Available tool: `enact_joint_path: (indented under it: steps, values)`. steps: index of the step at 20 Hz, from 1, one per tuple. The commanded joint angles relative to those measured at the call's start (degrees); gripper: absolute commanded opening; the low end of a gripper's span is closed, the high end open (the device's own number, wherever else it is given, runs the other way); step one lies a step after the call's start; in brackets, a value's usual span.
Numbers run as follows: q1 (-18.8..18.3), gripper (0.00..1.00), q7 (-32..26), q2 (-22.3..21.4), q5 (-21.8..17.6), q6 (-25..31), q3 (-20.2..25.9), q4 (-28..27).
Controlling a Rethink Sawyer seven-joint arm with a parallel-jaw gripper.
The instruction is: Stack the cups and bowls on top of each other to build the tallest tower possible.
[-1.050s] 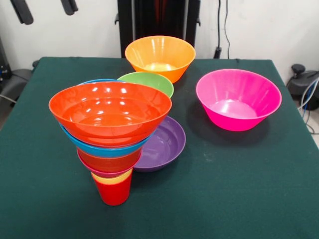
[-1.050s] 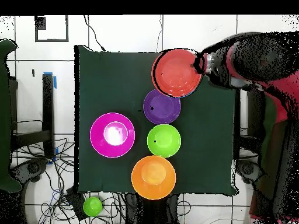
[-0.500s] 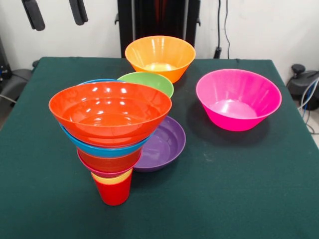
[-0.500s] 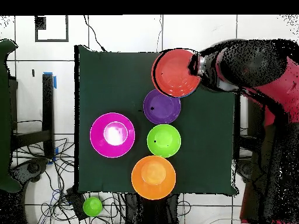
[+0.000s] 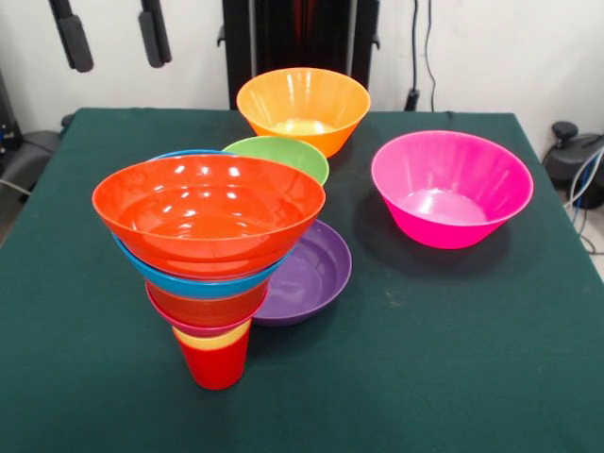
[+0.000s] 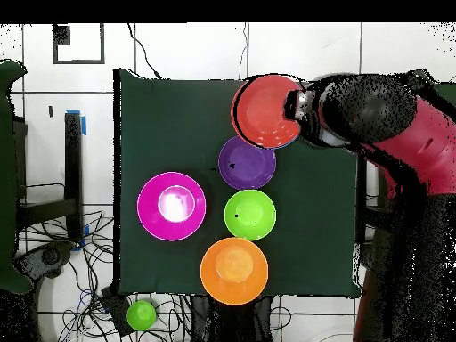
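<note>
tool (image 5: 113, 38) open, empty, above tower (image 5: 209, 255); purple bowl (image 5: 307, 274) beside it; no readable writing

In the front view the gripper (image 5: 114, 38) has come lower at the top left, its two black fingers (image 5: 73, 38) showing more length and standing apart, and it has shifted slightly right. Overhead, the arm (image 6: 383, 116) has swung further over the table's right edge, beside the tower (image 6: 267, 111).

Front view low across the counter (image 5: 453, 377); overhead straight down, farther off; both share counter and tower (image 5: 209, 255).
</note>
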Motion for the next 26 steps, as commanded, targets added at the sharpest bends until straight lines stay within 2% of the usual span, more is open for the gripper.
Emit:
enact_joint_path:
  steps: [1,7,14,18,26]
  values:
    - [4.1,1.00,11.4,1.4,-2.3,-4.6,-0.8,8.5]
    - [8.4,1.00,16.1,0.7,-2.4,-3.8,-4.2,8.1]
    - [14.7,1.00,23.5,0.6,-3.6,-2.9,-10.7,7.5]
    - [18.3,1.00,27.8,1.5,-4.6,-2.4,-14.1,6.7]
    - [22.9,1.00,33.0,4.5,-7.6,-0.3,-19.6,2.3]
